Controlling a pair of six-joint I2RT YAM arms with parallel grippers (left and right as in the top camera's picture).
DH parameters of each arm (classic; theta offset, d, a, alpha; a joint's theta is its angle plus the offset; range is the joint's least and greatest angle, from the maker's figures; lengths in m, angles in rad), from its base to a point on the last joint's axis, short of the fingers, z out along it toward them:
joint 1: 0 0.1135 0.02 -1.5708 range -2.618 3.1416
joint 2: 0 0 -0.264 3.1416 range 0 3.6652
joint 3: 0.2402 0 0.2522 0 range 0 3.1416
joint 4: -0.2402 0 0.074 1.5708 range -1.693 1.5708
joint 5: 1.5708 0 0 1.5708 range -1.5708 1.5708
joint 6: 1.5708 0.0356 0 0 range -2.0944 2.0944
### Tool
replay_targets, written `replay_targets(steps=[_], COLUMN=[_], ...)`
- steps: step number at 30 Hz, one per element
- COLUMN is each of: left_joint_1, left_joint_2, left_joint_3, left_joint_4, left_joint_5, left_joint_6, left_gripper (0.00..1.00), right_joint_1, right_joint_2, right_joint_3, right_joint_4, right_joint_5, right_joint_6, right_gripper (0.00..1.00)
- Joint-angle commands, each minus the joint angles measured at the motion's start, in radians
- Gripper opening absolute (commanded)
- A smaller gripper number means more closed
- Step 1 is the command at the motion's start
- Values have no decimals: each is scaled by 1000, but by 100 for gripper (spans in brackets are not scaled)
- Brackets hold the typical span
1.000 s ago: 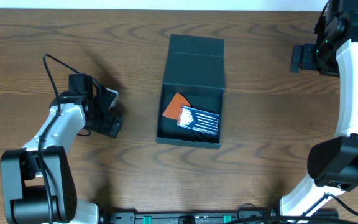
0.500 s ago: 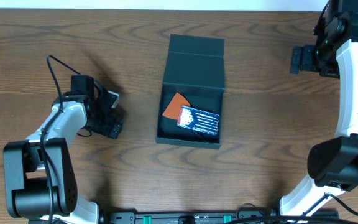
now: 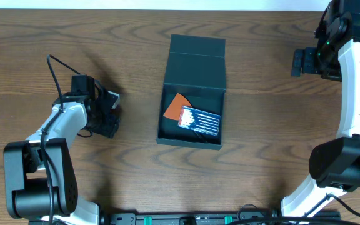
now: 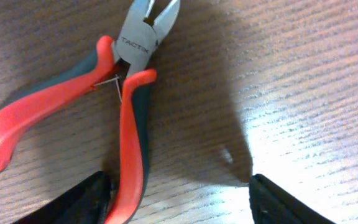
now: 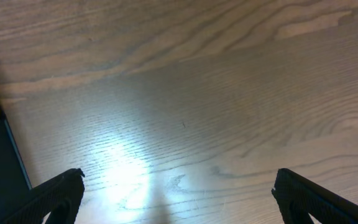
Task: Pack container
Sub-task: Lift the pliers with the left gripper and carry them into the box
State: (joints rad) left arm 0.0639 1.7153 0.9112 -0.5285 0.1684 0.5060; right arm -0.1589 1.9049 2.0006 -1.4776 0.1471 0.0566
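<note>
Your left gripper [image 4: 179,190] gapes wide and empty, red-handled cutters [image 4: 129,81] at its eleven o'clock; your right gripper [image 5: 179,186], two o'clock of the container [image 3: 195,62], likewise.

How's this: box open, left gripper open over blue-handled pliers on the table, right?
No: the pliers have red handles, not blue, as the left wrist view shows. The box is open, and the left gripper is open over the pliers on the table.
</note>
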Motion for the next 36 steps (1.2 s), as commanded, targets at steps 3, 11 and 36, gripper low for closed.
replay_targets(steps=[3,11,36], left_joint_1=[5,5,5], left_joint_2=[19,19,18], left_joint_3=[2,2,2], left_joint_4=[7,13,19], left_joint_5=[-8,-8,-8], left_joint_6=[10,10,9], left_gripper=[59,42,6], right_joint_1=[-3,3,3], right_joint_2=[-1,-1,-1], right_joint_3=[-7,-7,-7], right_joint_4=[-8,-12,-22], right_joint_5=[2,2,2], right_joint_6=[-9,-9,-9], right_gripper=[99,99,99])
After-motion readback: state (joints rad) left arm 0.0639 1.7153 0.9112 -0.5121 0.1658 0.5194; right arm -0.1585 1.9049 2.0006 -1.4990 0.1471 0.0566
